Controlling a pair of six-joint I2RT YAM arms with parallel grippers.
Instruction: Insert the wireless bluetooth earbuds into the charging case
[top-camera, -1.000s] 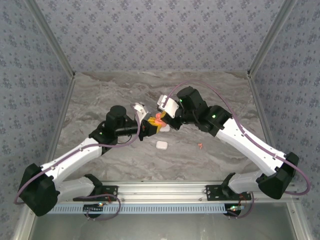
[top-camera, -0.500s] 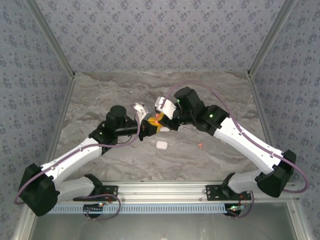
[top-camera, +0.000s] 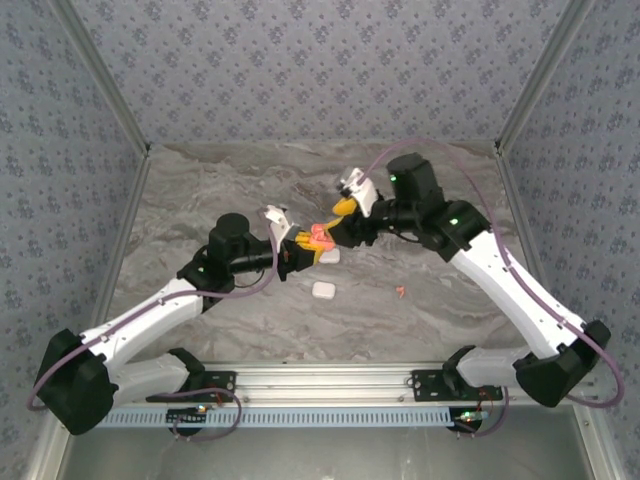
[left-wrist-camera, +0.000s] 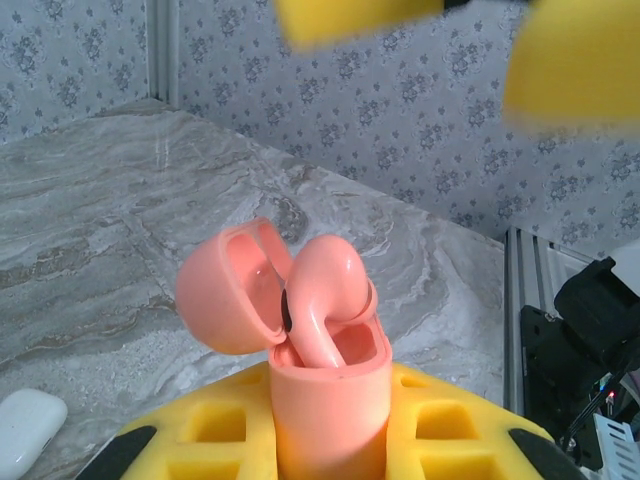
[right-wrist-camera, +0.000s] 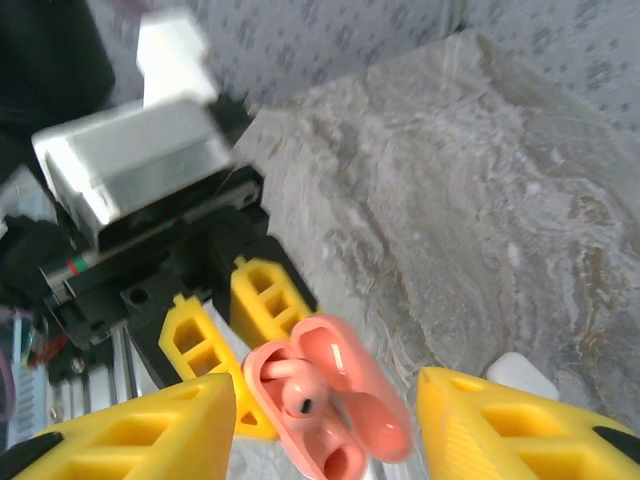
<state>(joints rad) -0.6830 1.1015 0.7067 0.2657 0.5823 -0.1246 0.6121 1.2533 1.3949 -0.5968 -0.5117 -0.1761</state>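
Where the top camera looked down, a grey marble table (top-camera: 200, 200) sat inside walls (top-camera: 300, 70) covered with small blue flowers. The left gripper (top-camera: 312, 250) was clamped on a pink charging case (top-camera: 320, 237) above the middle of the table. The right gripper (top-camera: 340, 222) hung just beside the case with its fingers apart, holding nothing. A white charging case (top-camera: 323, 290) lay shut on the table nearer the arm bases. A tiny orange-red earbud (top-camera: 401, 291) lay to its right, apart from it.

In the left wrist view, the pink charging case stood upright between the left gripper's yellow fingers (left-wrist-camera: 450, 440). Its round lid (left-wrist-camera: 235, 290) was flipped open to the left. A pink earbud (left-wrist-camera: 325, 285) sat in the case, its fat head poking up over the rim.

In the right wrist view, the right gripper's two yellow fingers stood wide on either side of the open case and did not touch it. The pink earbud lay inside.
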